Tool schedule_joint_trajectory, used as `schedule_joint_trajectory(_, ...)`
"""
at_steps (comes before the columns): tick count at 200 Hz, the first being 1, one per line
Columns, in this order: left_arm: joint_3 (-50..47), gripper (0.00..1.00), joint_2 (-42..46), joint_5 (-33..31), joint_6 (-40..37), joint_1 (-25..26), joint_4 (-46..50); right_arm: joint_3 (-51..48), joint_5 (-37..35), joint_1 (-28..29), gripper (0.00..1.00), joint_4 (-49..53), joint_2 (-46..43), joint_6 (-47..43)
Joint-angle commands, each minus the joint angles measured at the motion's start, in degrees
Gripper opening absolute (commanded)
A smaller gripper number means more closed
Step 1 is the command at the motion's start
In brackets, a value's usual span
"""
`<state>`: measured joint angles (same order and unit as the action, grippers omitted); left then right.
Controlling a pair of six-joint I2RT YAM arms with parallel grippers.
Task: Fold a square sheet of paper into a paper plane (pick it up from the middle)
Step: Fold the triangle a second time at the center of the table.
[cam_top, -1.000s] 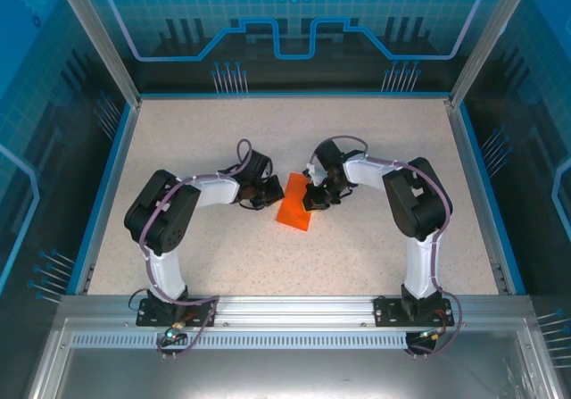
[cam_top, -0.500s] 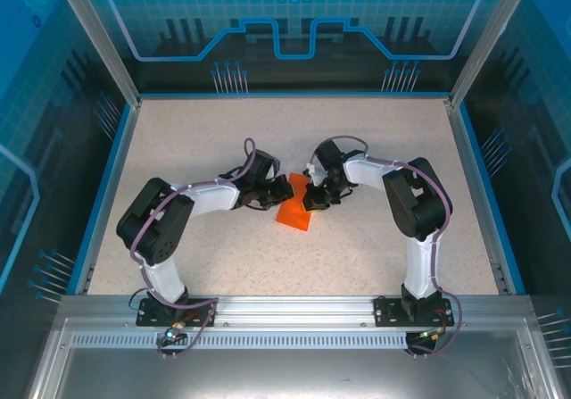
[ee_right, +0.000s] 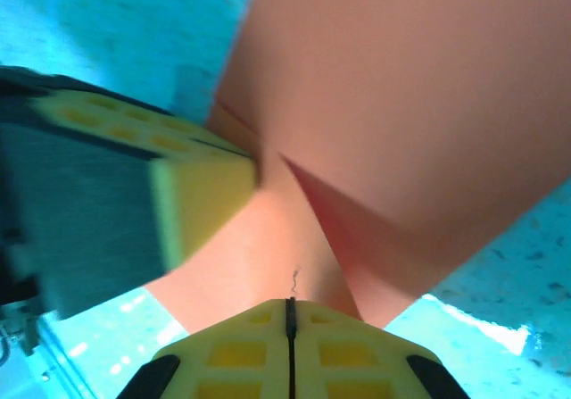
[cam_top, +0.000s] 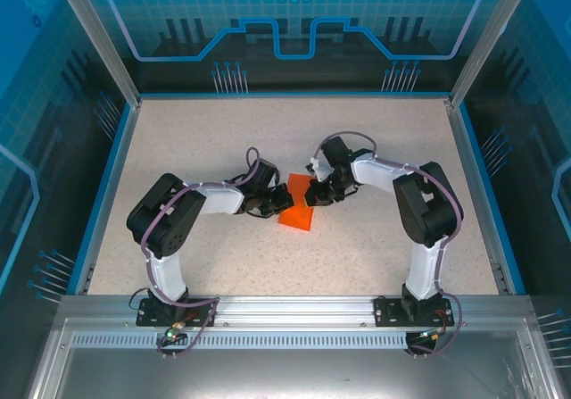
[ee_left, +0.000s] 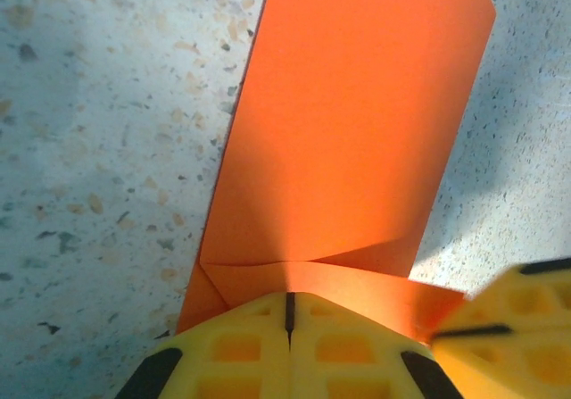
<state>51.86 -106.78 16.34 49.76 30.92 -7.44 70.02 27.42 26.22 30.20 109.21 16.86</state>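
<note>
The square sheet of paper (cam_top: pixel 297 214) lies on the table as a folded bright orange strip with creased flaps at one end. In the left wrist view the paper (ee_left: pixel 357 131) runs away from my left gripper (ee_left: pixel 289 305), which is shut, its closed tips resting on the folded end. My left gripper (cam_top: pixel 284 201) is at the paper's left edge. My right gripper (cam_top: pixel 312 194) meets it from the right, just starting to open, with its tips (ee_right: pixel 290 305) lifting off the paper (ee_right: pixel 401 104). Each wrist view catches the other gripper's yellow fingers (ee_left: pixel 508 319) (ee_right: pixel 196 185) close by.
The speckled table (cam_top: pixel 205 140) is bounded by a blue rim and see-through walls. Both arms bend inward so their wrists nearly touch over the middle. An aluminium rail (cam_top: pixel 294 310) with the arm bases runs along the near edge.
My left gripper has moved right, from beside the paper onto its left end. The right gripper has shifted slightly up. The paper now lies a little more compact.
</note>
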Motion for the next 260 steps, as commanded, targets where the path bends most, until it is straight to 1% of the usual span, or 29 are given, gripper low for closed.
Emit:
schedule_joint_trajectory(1,-2.23,0.00,-0.62,-1.65,1.15,0.08,0.96,-1.28,4.06,0.95,0.07,-0.96,-2.67,-0.63)
schedule_joint_trajectory(33,-2.72,0.00,-0.62,-1.64,1.22,0.19,1.02,-3.37,3.00,3.80,0.07,-1.63,-1.75,0.72)
schedule_joint_trajectory(70,-2.68,0.00,-0.53,-2.63,1.48,0.26,2.08,-2.67,-0.78,6.80,0.07,-0.16,0.55,1.15)
schedule_joint_trajectory(137,-2.28,0.00,-0.88,-3.72,1.67,0.39,3.90,-1.30,-5.78,7.16,0.07,2.33,3.16,0.89)
schedule_joint_trajectory(199,-2.15,0.00,-1.07,-4.69,2.00,0.39,4.95,-1.52,-6.32,7.14,0.07,3.46,3.41,-0.21)
schedule_joint_trajectory(260,-2.08,0.00,-1.67,-7.53,3.30,0.41,9.00,-3.94,-6.94,6.87,0.06,5.48,1.81,-1.78)
